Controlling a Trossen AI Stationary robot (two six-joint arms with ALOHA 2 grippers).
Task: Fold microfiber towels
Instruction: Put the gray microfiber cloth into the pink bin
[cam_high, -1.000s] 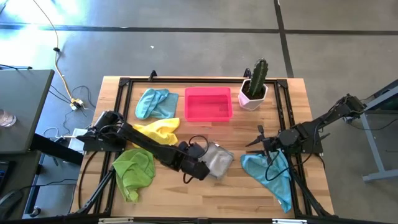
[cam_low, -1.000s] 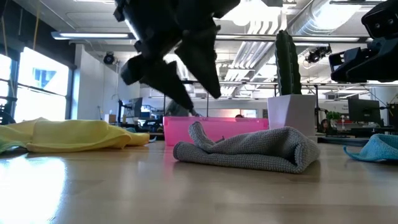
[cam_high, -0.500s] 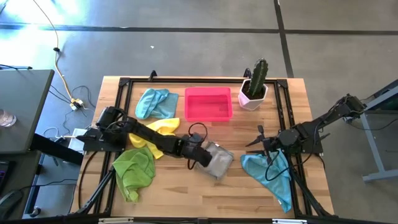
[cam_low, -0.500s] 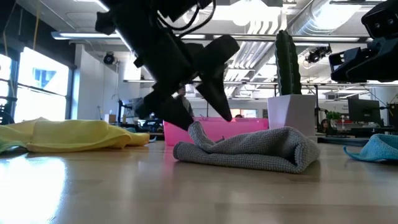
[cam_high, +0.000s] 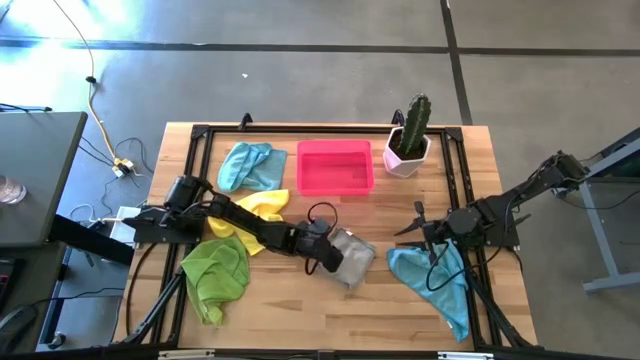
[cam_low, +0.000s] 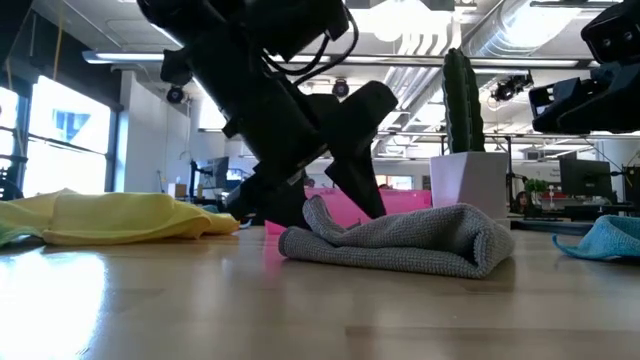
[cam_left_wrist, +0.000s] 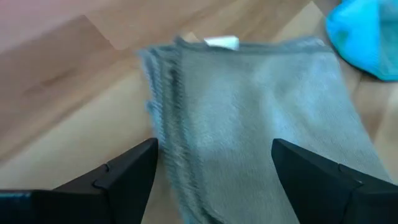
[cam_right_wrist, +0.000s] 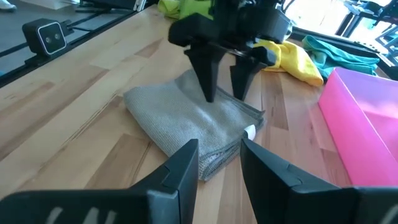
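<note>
Low view: grey towel (cam_low: 405, 243) folded, rumpled, flat on table; left gripper (cam_low: 325, 215) apart over its edge.

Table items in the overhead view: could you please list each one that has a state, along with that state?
Grey towel: folded into a thick bundle, lying flat.
Left gripper: open, fingertips down on the grey towel's edge.
Right gripper: partly open, empty, raised beside the blue towel.
Blue towel at right: crumpled, unfolded.
Blue towel at back: crumpled.
Yellow towel: crumpled, partly under the left arm.
Green towel: crumpled.
Pink tray: empty.
Cactus pot: upright.
</note>
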